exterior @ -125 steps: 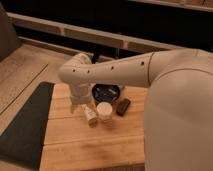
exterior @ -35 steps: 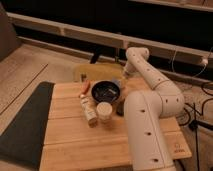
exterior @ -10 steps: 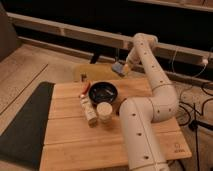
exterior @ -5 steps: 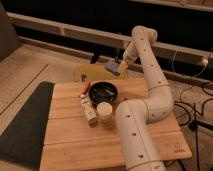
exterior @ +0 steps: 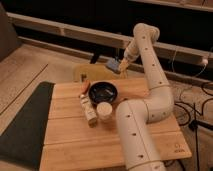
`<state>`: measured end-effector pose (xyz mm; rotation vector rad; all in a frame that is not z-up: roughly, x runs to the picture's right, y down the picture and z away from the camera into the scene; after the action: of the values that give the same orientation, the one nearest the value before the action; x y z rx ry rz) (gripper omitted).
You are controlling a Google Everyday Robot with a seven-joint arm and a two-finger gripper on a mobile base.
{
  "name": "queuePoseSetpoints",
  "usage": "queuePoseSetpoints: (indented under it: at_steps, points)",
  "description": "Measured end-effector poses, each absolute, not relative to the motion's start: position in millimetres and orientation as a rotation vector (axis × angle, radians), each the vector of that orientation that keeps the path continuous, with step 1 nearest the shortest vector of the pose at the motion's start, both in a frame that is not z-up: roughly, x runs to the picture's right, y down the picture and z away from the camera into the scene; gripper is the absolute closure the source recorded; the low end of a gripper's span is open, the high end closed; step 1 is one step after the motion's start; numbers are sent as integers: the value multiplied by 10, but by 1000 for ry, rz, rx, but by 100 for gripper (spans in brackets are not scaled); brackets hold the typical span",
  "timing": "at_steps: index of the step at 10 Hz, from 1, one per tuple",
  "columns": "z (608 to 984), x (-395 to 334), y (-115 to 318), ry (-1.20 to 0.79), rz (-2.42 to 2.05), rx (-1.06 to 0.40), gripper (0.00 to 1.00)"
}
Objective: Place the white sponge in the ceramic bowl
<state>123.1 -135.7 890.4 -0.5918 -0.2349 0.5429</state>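
The ceramic bowl [exterior: 102, 92] is round, glossy and dark, and stands on the wooden table [exterior: 65, 140] near its back edge. My gripper [exterior: 119, 66] is up in the air behind and to the right of the bowl, at the end of the white arm [exterior: 150, 75]. It is shut on the white sponge [exterior: 113, 64], a small bluish block with a paler face. The sponge hangs well above the table, higher than the bowl's rim and a little past its far right side.
A cream round cup [exterior: 104, 110] stands just in front of the bowl. A tall cream carton [exterior: 89, 112] lies to the cup's left, and a small orange-brown object [exterior: 83, 91] sits left of the bowl. A dark mat [exterior: 22, 125] lies left of the table.
The gripper with the sponge has risen and drifted a little left, from beside the bowl's right rim to high behind it. The things on the table have not moved.
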Motion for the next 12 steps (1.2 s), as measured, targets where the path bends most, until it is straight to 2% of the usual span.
queuePoseSetpoints:
  at_steps: [9, 12]
  points:
    - [8921, 1216, -1346, -233, 541, -596, 100]
    - [9072, 1176, -1438, -239, 505, -559, 100]
